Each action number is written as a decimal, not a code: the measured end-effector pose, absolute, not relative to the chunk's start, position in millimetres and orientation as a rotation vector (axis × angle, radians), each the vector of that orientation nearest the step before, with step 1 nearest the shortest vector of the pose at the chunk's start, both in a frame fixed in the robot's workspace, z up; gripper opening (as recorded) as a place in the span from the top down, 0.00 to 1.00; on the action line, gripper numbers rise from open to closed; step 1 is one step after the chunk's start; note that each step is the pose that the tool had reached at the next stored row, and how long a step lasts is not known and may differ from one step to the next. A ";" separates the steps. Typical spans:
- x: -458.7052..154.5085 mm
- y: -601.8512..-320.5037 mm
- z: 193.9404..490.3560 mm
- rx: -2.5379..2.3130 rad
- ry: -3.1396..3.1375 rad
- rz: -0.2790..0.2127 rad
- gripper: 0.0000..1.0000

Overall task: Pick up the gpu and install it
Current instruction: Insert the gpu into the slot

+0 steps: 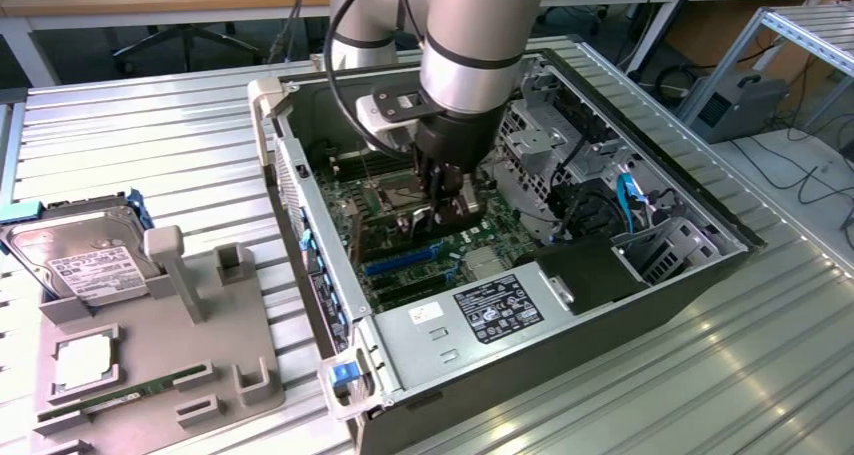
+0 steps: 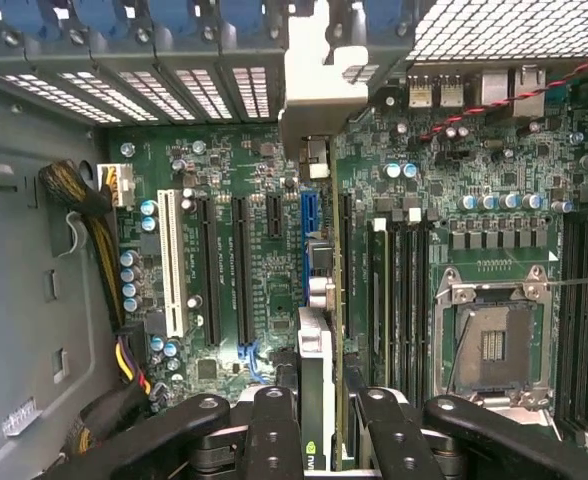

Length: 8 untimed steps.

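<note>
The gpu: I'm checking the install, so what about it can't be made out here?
- Whether the gpu is seated: the wrist view sees it edge-on, its own body covering its contact edge.
- Its face in the exterior view: the arm and claw cover most of it.
- Where its bracket meets the case: bright glare blanks it in the wrist view.

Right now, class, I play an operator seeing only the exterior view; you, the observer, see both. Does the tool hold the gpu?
Observer: Yes, the tool is shut on the gpu, gripping it edge-on.
Operator: Which slot is it near?
Observer: Its edge runs parallel to the blue slot, close beside it.
Operator: And its bracket?
Observer: The pale bracket points toward the rear slot covers.
</note>
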State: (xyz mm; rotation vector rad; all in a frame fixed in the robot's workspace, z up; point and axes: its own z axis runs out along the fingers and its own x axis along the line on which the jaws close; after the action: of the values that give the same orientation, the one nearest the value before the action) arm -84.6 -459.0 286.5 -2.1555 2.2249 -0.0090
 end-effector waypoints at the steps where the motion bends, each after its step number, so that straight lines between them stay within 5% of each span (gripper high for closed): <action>1: -85.8 -459.4 286.5 -2.155 2.225 -0.009 0.73; 8: -92.2 -461.5 286.5 -2.155 2.225 -0.009 0.73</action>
State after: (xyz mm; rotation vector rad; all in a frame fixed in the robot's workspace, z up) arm -92.2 -461.5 286.5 -2.1553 2.2248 -0.0093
